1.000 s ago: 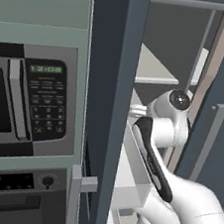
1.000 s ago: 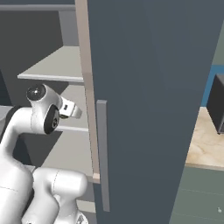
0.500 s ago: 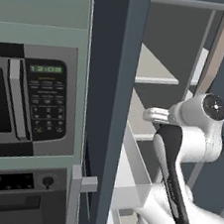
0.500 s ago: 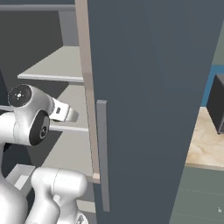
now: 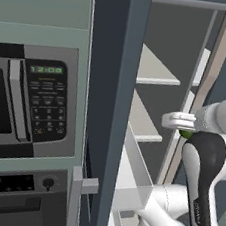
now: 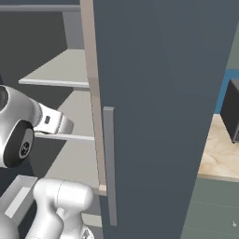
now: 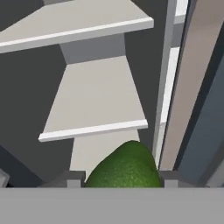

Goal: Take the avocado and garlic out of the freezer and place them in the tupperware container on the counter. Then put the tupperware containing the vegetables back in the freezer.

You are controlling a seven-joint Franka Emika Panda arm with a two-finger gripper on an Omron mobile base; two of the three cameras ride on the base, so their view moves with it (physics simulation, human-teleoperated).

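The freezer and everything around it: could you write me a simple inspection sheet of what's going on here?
Surface: pale shelves inside the open freezer; a strip of beige counter at the right of the right base view.
Job's things: avocado sits between the gripper's fingertips in the hand view, off the shelves; a sliver of green shows at the hand in the left base view. Garlic and container: nothing seen.
Clutter: nothing seen.
Gripper: shut on the avocado, in front of the shelves near the door edge.
Cables: nothing seen.
Surroundings: microwave with oven panel below, left of the freezer; grey door handle; white door bin.
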